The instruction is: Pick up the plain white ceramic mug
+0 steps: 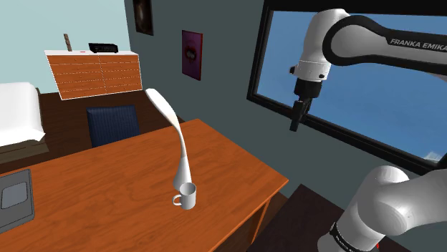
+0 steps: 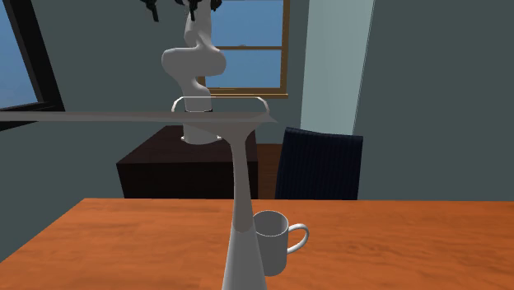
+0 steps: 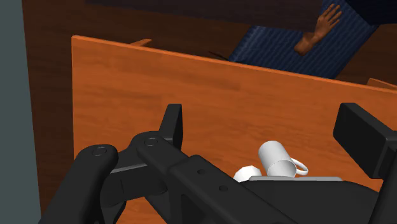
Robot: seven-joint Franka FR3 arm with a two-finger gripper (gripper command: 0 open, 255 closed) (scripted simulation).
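A plain white mug stands upright on the orange-brown wooden desk, near the edge facing the stand, its handle toward the shoulder view's left. It touches or nearly touches the base of a tall curved white lamp. My gripper hangs high in front of the window, well above the desk and off to the shoulder view's right of the mug. In the wrist view the black fingers stand wide apart with nothing between them, and the mug lies far below beside the lamp base. In the second exterior view the lamp stem partly covers the mug.
A blue chair stands behind the desk. A grey flat device lies at the desk's left end in the shoulder view. A wooden dresser and a white bed stand farther back. The dark-framed window is behind the arm.
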